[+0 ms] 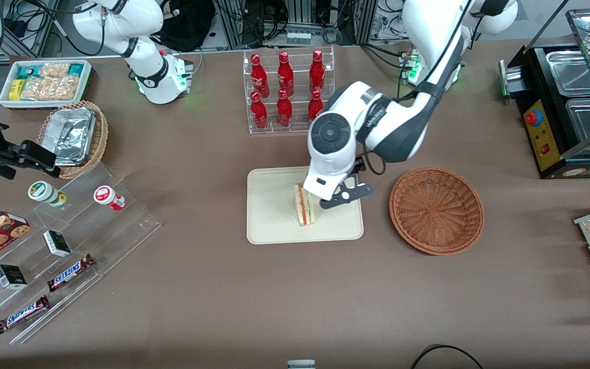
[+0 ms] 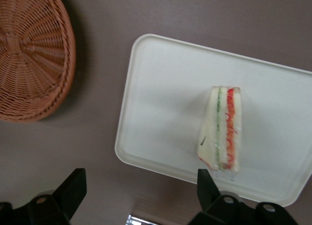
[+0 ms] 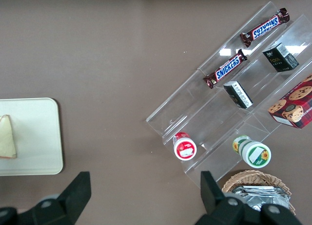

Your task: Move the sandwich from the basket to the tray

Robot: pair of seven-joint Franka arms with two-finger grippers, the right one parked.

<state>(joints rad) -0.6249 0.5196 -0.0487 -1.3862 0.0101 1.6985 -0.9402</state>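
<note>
The sandwich [image 1: 305, 207] stands on its edge on the tray [image 1: 273, 223], with its red and green filling stripes facing up. It sits near the middle of the tray, and nothing grips it. In the left wrist view the sandwich [image 2: 222, 129] rests alone on the tray [image 2: 165, 108], apart from the rim on every side.

The claw [image 1: 337, 197] hangs above the tray, just beside the sandwich on the side toward the basket. Its two dark fingers [image 2: 71, 190] are spread wide, with nothing between them, and they do not touch the sandwich.

The basket lies on the brown desk [image 1: 295, 297] near the tray, toward the working arm's end, with a strip of bare desk between the two. Nothing is in the basket. In the left wrist view the basket [image 2: 34, 54] shows only its woven inside and rim.

A clear rack of red bottles [image 1: 286, 89] stands farther from the front camera than the tray. Toward the parked arm's end of the desk, well apart from the tray, are a tan basket with foil containers [image 1: 74, 134] and a clear stepped stand [image 1: 64, 256] that holds chocolate bars [image 1: 69, 271], small boxes and two little cups.
</note>
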